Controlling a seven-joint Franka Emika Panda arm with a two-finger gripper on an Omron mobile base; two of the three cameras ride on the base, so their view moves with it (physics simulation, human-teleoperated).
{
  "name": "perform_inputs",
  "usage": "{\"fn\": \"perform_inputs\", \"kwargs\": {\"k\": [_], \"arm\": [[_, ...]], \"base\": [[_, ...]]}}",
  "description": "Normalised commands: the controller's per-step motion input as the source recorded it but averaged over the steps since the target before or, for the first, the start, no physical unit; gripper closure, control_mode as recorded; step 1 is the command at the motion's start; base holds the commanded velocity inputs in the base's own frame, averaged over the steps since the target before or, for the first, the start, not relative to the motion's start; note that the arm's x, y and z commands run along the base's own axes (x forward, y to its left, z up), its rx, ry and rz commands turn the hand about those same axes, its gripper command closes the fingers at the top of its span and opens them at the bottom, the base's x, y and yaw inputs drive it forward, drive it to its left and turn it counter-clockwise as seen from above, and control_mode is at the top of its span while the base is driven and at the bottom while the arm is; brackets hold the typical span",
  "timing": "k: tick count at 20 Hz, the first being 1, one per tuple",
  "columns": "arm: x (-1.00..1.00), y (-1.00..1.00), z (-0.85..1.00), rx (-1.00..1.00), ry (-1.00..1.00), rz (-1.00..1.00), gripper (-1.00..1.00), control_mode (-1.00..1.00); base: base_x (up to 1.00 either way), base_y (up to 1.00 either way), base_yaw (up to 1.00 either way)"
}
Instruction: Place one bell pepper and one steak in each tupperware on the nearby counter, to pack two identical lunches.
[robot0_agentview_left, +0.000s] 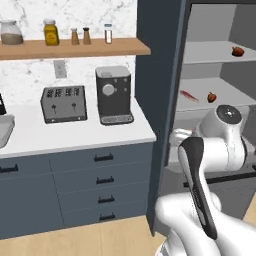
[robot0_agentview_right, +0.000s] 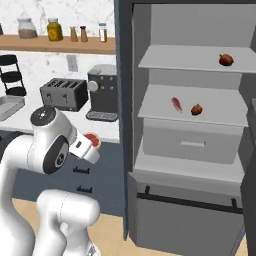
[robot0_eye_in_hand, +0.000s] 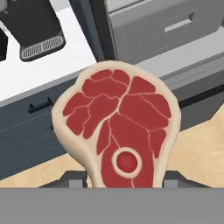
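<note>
Midair, the gripper is clamped on a raw steak, held before the dark drawers below the counter. Two bell peppers and, apparently, another steak rest on fridge shelves.

The steak looks raw, red marbled flesh with a smooth cream fat rim, matt. The counter top is smooth matt white; its cabinets are matt slate-blue with black bar handles. The wall behind reads as polished grey-veined marble. The shelf and floor look like pale wood. The toaster appears brushed grey metal, the coffee machine dark with a metallic top. The fridge shelves are smooth matt grey.
</note>
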Motion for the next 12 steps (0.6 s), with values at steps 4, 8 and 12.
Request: {"fn": "perform_inputs", "kwargs": {"k": [4, 8, 12], "arm": [[0.00, 0.00, 0.00, 0.00, 0.00, 0.00, 1.00, 1.00], [0.00, 0.00, 0.00, 0.00, 0.00, 0.00, 1.00, 1.00], [0.00, 0.00, 0.00, 0.00, 0.00, 0.00, 1.00, 1.00]], "base": [[0.02, 1.00, 0.01], [0.29, 1.00, 0.00], [0.58, 1.00, 0.00]]}}
